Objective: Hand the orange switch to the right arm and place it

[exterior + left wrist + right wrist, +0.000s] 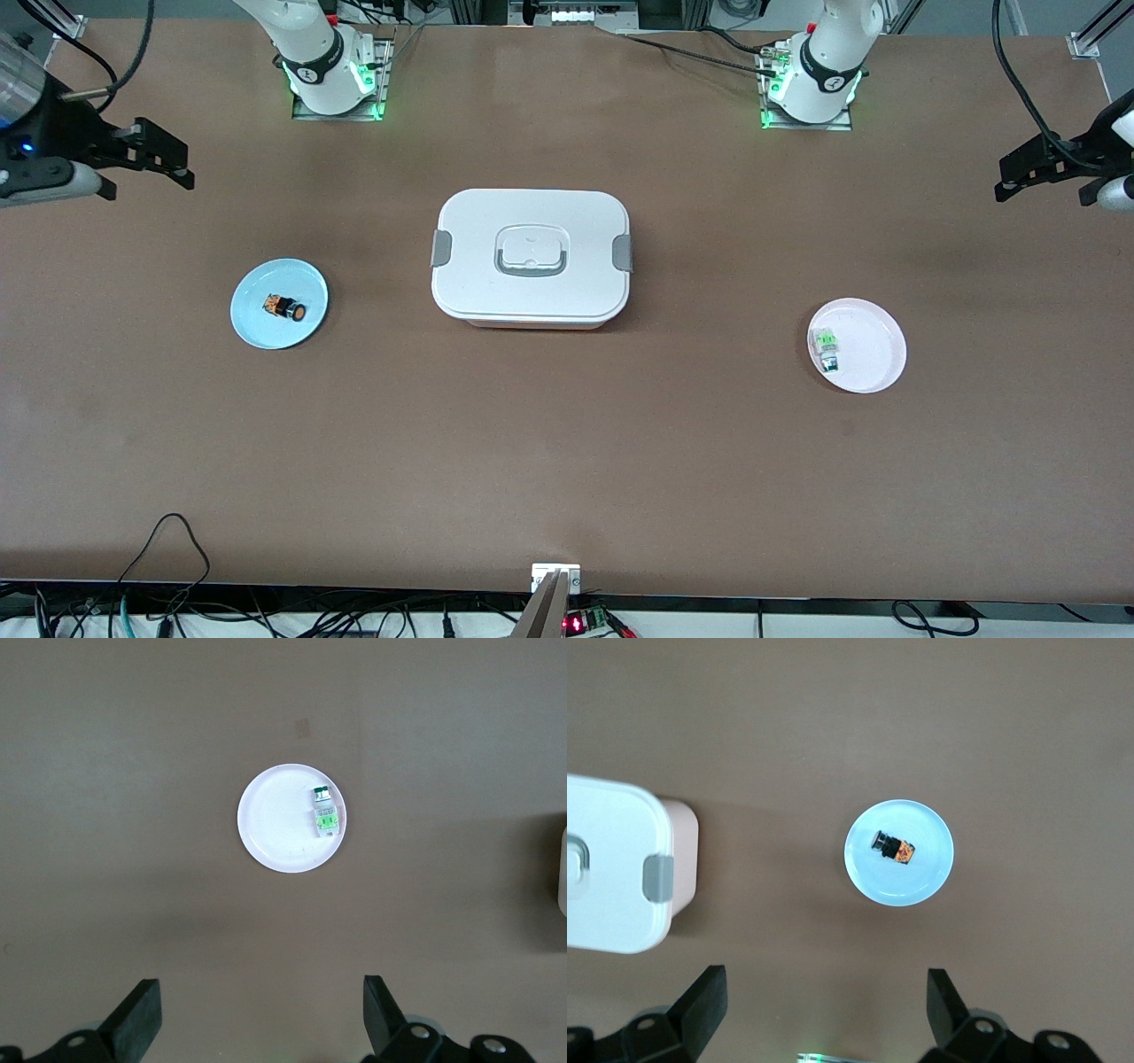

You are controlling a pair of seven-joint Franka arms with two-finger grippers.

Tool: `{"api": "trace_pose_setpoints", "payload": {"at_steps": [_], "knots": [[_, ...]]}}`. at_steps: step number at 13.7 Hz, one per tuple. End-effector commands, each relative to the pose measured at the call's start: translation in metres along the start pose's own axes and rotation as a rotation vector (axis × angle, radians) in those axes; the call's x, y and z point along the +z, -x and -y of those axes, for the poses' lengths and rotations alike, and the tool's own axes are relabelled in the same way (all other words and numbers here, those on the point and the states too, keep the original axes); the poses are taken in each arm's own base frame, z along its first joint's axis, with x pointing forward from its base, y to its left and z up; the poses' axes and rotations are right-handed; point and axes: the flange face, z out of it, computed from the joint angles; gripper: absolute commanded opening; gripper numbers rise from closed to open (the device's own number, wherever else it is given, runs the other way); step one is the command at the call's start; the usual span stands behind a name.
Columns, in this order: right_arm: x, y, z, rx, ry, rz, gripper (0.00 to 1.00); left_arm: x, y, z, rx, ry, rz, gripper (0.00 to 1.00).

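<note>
The orange switch (pixel 285 308) lies on its side on a light blue plate (pixel 257 323) toward the right arm's end of the table. It also shows in the right wrist view, orange switch (pixel 893 847) on the blue plate (pixel 926 877). My right gripper (pixel 182 165) hangs open and empty high over the table at that end, apart from the plate; its fingertips (pixel 709 988) frame bare table in the right wrist view. My left gripper (pixel 1005 177) hangs open and empty over the left arm's end of the table, fingertips (pixel 142 1001) wide apart.
A white lidded box (pixel 530 257) with grey latches sits mid-table, also seen as the box (pixel 611 864) in the right wrist view. A pale pink plate (pixel 873 354) holds a small green-and-silver switch (pixel 827 347), in the left wrist view too (pixel 325 811). Cables run along the table's front edge.
</note>
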Motion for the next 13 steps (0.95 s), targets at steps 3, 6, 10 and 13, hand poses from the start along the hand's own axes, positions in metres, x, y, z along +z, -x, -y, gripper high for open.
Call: {"api": "trace_pose_setpoints", "payload": {"at_steps": [3,6,10,13], "knots": [[-0.01,-0.014,0.002,0.204,0.016,-0.025,1.0,-0.001,0.001,-0.007,0.007,0.022,-0.011,1.0],[-0.012,-0.018,-0.006,0.198,0.014,-0.034,1.0,-0.001,0.001,-0.007,0.007,0.022,-0.011,1.0],[-0.011,-0.017,-0.008,0.106,0.038,-0.026,1.0,-0.003,-0.001,-0.009,0.009,0.03,-0.015,1.0],[-0.01,-0.016,-0.008,0.106,0.038,-0.02,1.0,-0.004,0.0,-0.009,0.008,0.03,-0.015,1.0]]}}
